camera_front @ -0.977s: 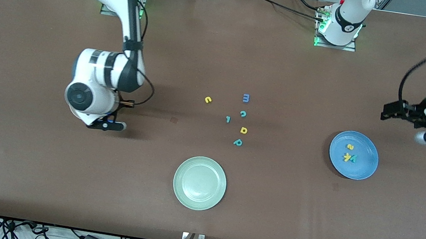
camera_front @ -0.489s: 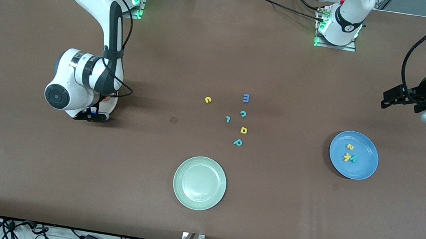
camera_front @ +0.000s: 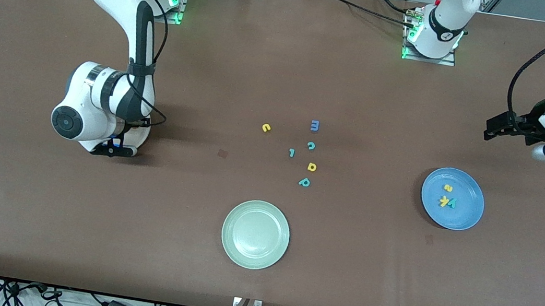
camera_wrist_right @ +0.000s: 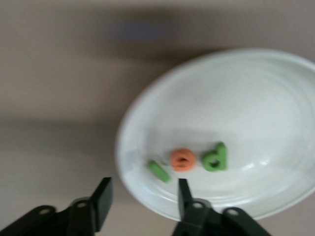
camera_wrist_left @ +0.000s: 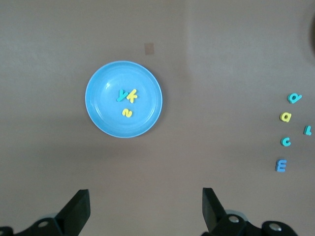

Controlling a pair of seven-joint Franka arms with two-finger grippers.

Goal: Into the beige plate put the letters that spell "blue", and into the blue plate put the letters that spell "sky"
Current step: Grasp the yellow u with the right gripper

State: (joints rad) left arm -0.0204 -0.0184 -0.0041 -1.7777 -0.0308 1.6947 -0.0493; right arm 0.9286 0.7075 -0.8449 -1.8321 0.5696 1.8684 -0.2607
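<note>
Right gripper (camera_wrist_right: 142, 196), jaws parted and empty, hung over the beige plate (camera_wrist_right: 256, 98) holding three letters (camera_wrist_right: 183, 160), frame's middle left. Left gripper (camera_wrist_left: 145, 206), jaws spread, waited at upper right above the blue plate (camera_front: 469, 216) with the "sky" letters (camera_front: 447, 197); yellow u (camera_front: 266, 128) lay mid-desk.

We note a brown tabletop (camera_front: 31, 226). Directly on it: a blue plate (camera_front: 469, 218) toward the left arm's end, a pale green plate (camera_front: 233, 248) near the camera-side edge, and mid-table loose letters: yellow u (camera_front: 266, 128), blue m (camera_front: 314, 125), teal c (camera_front: 311, 146), green l (camera_front: 292, 152), yellow a (camera_front: 312, 166), teal p (camera_front: 304, 182).
</note>
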